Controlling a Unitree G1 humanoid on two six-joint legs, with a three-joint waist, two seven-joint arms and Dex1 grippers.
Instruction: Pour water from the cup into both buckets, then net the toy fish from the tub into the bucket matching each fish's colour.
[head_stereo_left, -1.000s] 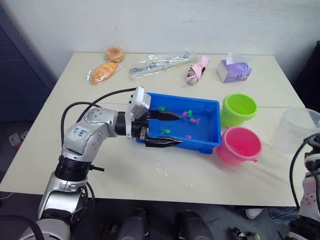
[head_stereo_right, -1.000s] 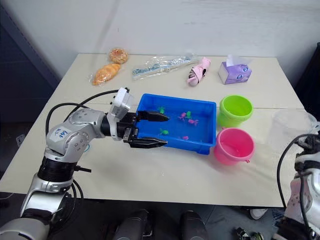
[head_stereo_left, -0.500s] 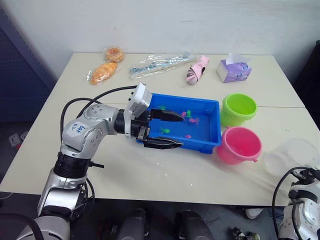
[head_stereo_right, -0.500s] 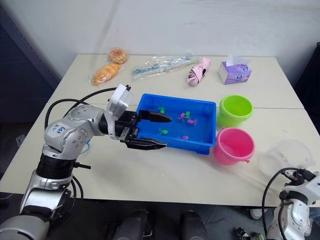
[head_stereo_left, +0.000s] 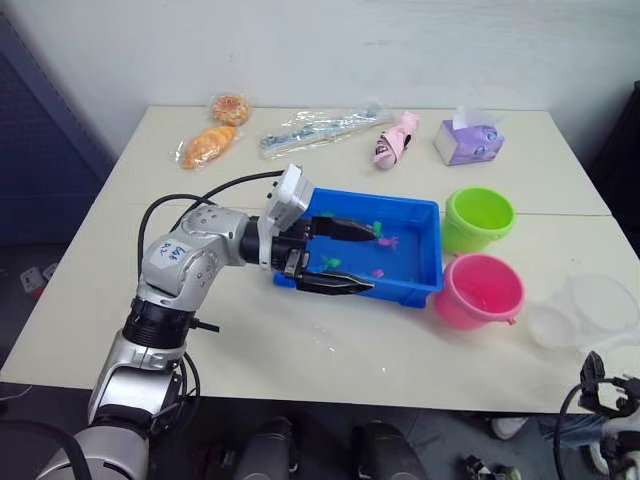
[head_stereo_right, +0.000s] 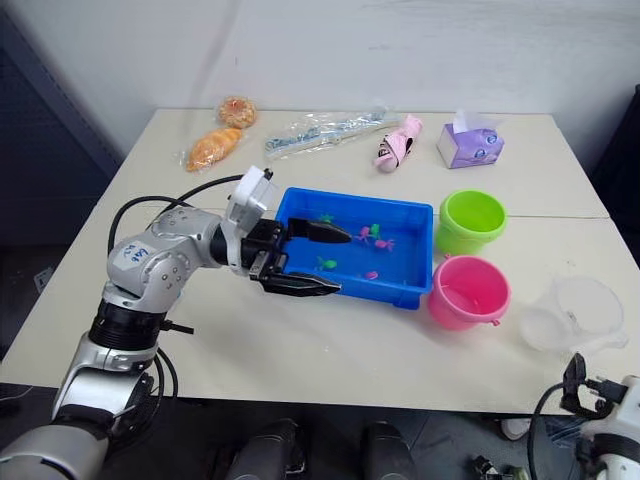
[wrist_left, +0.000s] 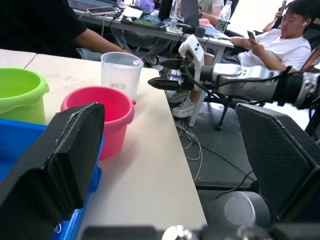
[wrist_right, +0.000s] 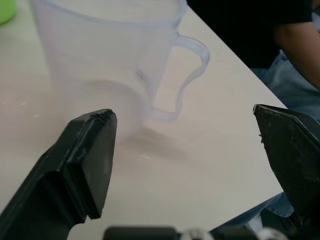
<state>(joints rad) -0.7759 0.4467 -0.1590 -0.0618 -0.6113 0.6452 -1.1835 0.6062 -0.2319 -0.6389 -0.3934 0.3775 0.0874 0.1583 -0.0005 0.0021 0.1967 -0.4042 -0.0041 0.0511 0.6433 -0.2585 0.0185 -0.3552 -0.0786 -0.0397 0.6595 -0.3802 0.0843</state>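
- Cup (head_stereo_right: 575, 312) upright near the table's (head_stereo_right: 330, 350) right edge, just right of pink bucket (head_stereo_right: 469, 291); nothing gripping it.
- Green bucket (head_stereo_right: 471, 221) behind the pink, both beside tub (head_stereo_right: 396, 288); bare tabletop in front.
- Fish (head_stereo_right: 372, 231) lie in the tub.
- Left gripper (head_stereo_right: 322, 260) reaches level over tub's left end, fingers spread wide, empty.
- Right gripper (wrist_right: 200, 165) at the table's front edge beside the cup, spread wide, empty.

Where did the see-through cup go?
The cup stands upright on the table's right edge, just right of the pink bucket, with the open right gripper nearby.
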